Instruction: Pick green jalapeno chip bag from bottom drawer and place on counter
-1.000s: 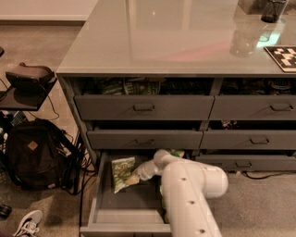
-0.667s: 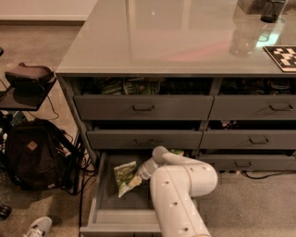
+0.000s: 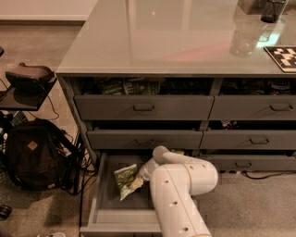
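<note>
The green jalapeno chip bag (image 3: 124, 179) is a pale olive-green crinkly bag, tilted inside the open bottom drawer (image 3: 107, 203), which is pulled out at the lower left of the drawer unit. My gripper (image 3: 138, 177) reaches down into the drawer from the white arm (image 3: 178, 185) and is shut on the bag's right edge. The glossy grey counter (image 3: 175, 37) tops the unit, far above the gripper.
Taller grey drawers (image 3: 143, 107) stand above, the top one ajar with green bags (image 3: 125, 86) showing. A clear cup (image 3: 243, 39), a dark cup (image 3: 273, 9) and a checkered board (image 3: 283, 58) sit at the counter's right. A backpack (image 3: 32, 155), cables and a side stand (image 3: 27, 78) are on the left.
The arm has swung left and nearer the camera. The bag has tilted and shifted slightly toward the drawer's front with the gripper.
</note>
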